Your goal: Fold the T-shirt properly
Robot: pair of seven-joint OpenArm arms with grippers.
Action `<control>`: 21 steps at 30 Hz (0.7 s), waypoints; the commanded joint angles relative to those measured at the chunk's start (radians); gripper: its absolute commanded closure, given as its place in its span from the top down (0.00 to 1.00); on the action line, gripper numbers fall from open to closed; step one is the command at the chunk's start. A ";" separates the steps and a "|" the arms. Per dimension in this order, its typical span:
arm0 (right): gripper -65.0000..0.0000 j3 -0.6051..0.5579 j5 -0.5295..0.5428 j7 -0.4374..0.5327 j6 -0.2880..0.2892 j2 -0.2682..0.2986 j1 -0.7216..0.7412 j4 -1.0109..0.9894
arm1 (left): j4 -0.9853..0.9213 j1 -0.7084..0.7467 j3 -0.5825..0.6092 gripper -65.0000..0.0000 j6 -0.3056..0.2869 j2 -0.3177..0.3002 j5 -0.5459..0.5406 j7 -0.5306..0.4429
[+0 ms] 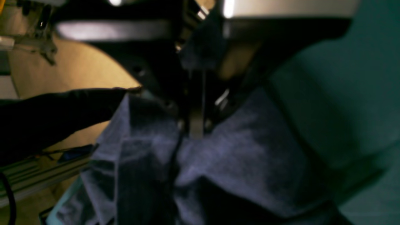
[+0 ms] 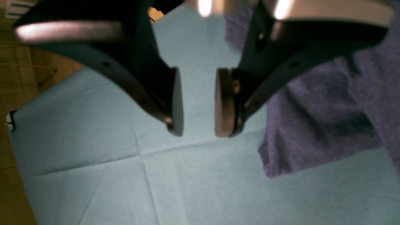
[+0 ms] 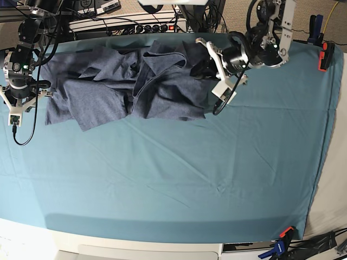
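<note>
The slate-blue T-shirt [image 3: 108, 86] lies crumpled and bunched along the far side of the teal table cloth [image 3: 173, 173]. My left gripper [image 3: 201, 67] is at the shirt's right end, shut on a fold of the fabric. In the left wrist view the cloth of the T-shirt [image 1: 250, 150] is pinched between the closed pads of the left gripper [image 1: 196, 125]. My right gripper [image 3: 16, 108] hovers at the shirt's left end. It stands open over bare table cloth [image 2: 93, 140], with the T-shirt's edge [image 2: 312, 125] just beside one finger [image 2: 225, 103] and nothing between the fingers of the right gripper [image 2: 198, 125].
A power strip and cables [image 3: 130, 24] run behind the table's far edge. A red clamp [image 3: 325, 54] grips the cloth at the far right, and a blue clamp [image 3: 282, 235] at the near right corner. The table cloth shows crease lines.
</note>
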 commanded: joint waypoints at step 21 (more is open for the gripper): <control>0.29 0.006 0.245 -0.021 0.137 0.020 0.009 0.013 | -0.041 -0.100 0.437 0.00 0.071 0.169 0.394 -0.169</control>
